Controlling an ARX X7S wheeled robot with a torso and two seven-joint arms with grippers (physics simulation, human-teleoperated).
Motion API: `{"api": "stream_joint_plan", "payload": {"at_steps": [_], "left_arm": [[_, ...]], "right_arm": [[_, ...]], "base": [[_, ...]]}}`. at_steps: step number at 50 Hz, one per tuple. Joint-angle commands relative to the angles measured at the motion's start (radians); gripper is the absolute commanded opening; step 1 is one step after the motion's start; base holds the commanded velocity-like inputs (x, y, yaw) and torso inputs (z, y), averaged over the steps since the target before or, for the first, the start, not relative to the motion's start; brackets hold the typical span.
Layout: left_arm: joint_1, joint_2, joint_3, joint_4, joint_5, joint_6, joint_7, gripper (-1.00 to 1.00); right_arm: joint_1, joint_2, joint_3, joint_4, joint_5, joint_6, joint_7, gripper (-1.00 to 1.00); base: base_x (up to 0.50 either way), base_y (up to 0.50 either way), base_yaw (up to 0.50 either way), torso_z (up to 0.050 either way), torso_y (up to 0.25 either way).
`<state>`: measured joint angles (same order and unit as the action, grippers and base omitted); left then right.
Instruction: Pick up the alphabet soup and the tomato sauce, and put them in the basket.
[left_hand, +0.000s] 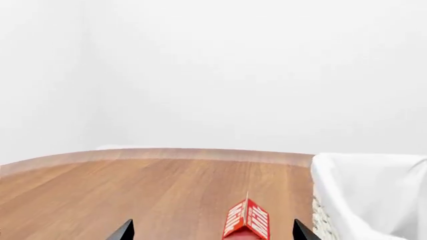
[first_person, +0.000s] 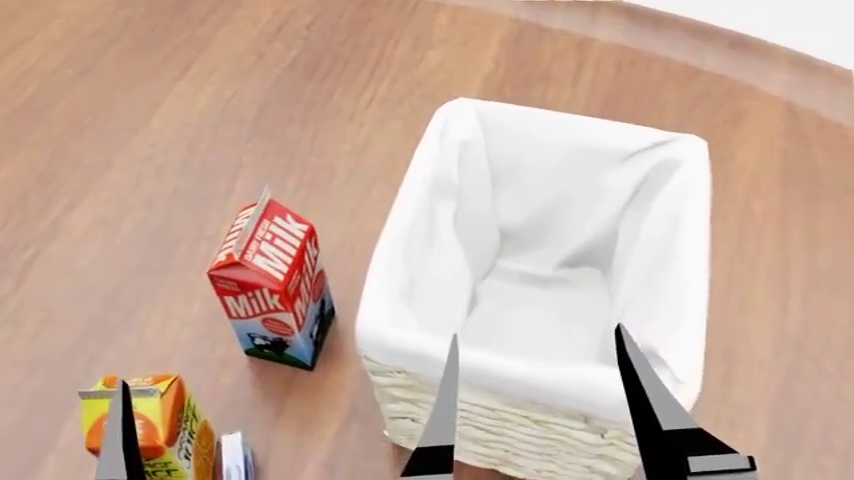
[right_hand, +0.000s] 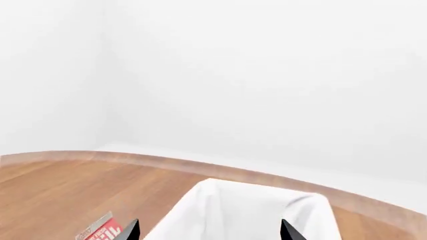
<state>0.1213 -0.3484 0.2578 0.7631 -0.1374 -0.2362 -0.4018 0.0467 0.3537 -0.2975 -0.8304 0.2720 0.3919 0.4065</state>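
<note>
The cream wicker basket (first_person: 497, 436) with white cloth lining stands at the centre right of the wooden table. It also shows in the left wrist view (left_hand: 371, 186) and the right wrist view (right_hand: 248, 206). My right gripper (first_person: 537, 335) hangs open and empty above the basket's near rim, its tips wide apart in the right wrist view (right_hand: 209, 230). My left gripper (left_hand: 212, 231) is open and empty. Only one of its fingers (first_person: 122, 437) shows in the head view, at the lower left. The alphabet soup and the tomato sauce are out of view.
A red milk carton (first_person: 272, 283) stands left of the basket; it also shows between my left fingertips (left_hand: 247, 220). An orange juice carton (first_person: 163, 415) stands at the lower left, with a small pale-and-blue thing (first_person: 235, 456) beside it that I cannot identify. The table's curved far edge (left_hand: 167, 154) meets a white wall.
</note>
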Motion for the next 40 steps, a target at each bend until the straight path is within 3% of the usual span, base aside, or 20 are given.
{"api": "stream_joint_plan", "payload": {"at_steps": [1,17,40], "left_arm": [[-0.010,0.022,-0.020,-0.026,-0.004,0.017,0.030,1.00],[-0.003,0.021,-0.029,-0.033,-0.041,0.049,0.032,1.00],[0.004,0.010,-0.022,-0.025,-0.044,0.062,0.022,1.00]], "right_arm": [[0.007,-0.014,0.022,0.004,-0.022,0.005,-0.020,1.00],[-0.029,0.063,-0.072,-0.058,-0.047,0.079,-0.061,1.00],[-0.280,0.198,-0.158,-0.068,-0.137,-0.163,-0.096,1.00]], "base": [[0.00,0.00,0.00,0.038,-0.203],[0.00,0.00,0.00,0.006,-0.028],[0.00,0.00,0.00,0.000,0.000]]}}
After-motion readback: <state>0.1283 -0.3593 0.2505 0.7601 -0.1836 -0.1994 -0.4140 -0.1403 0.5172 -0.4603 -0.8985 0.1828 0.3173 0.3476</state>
